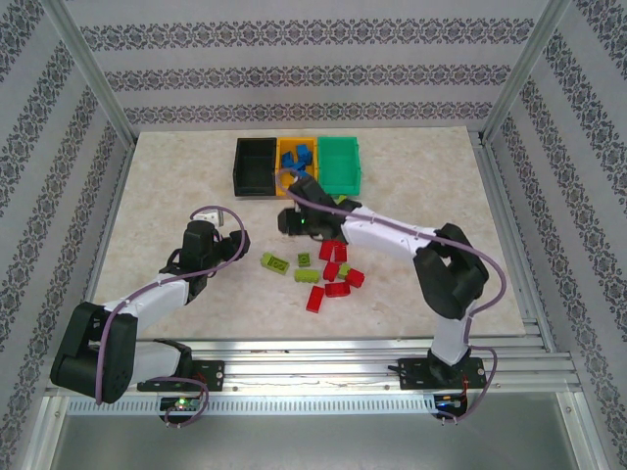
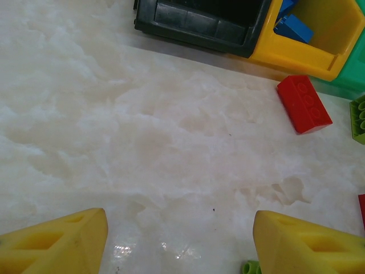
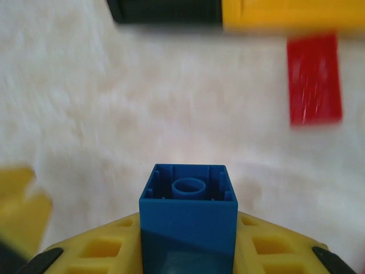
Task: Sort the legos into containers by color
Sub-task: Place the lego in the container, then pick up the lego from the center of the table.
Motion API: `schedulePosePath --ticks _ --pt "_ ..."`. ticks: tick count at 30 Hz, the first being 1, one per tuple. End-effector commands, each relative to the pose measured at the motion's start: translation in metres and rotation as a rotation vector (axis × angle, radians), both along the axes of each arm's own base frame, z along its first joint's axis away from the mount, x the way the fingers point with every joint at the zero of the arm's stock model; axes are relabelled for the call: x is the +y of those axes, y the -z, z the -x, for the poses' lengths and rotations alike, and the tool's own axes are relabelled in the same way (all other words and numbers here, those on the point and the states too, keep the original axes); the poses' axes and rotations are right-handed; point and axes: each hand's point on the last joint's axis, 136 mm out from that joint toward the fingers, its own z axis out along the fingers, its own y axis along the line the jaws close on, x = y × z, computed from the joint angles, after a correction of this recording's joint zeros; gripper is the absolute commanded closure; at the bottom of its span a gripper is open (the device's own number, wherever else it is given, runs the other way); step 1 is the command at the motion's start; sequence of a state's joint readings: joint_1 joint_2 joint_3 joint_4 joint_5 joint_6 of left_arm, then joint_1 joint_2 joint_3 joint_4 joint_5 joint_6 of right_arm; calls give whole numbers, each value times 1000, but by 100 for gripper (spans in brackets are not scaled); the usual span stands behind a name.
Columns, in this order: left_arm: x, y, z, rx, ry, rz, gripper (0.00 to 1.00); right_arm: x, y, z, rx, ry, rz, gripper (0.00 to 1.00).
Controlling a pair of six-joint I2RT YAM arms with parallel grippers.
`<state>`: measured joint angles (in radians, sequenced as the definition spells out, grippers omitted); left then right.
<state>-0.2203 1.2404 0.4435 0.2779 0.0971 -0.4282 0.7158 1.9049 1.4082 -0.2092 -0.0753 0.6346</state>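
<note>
3 containers (image 1: 255, 162) in a row behind loose legos (image 1: 337, 289) on table (image 1: 167, 186)

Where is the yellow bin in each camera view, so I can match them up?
Top external: yellow bin in the upper centre of the picture.
Left wrist: yellow bin in the top right corner, blue bricks inside.
Right wrist: yellow bin along the top edge, right of centre, blurred.
Shared landmark: black bin directly on its left.

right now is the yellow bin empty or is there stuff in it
Not empty. The yellow bin holds blue bricks, visible from above and in the left wrist view; how many, cannot tell.
</note>
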Motion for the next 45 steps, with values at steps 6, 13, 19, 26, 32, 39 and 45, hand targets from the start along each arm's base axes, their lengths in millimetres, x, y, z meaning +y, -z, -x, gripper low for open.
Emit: schedulePosePath --ticks 6,13,19,26,32,39,45 --pt "3 -11 -12 -38 -25 27 31 -15 10 -117 -67 119 -127 67" --pt "3 -13 -12 -43 -25 39 31 -22 -12 -169 -116 144 -158 52" --pt "2 -13 -12 -43 -21 47 31 -24 -12 -159 -106 136 -148 41" --pt "1 -14 -12 -43 -19 51 32 -35 -13 -107 -104 82 -94 42" --pt "1 -12 -12 -38 -18 54 32 -68 -7 -42 -90 44 52 41" --pt "-2 -8 -13 -24 -10 71 32 -123 30 -4 -24 97 213 42" --pt "-9 -9 -13 -21 21 94 31 -124 43 -26 -14 134 275 42"
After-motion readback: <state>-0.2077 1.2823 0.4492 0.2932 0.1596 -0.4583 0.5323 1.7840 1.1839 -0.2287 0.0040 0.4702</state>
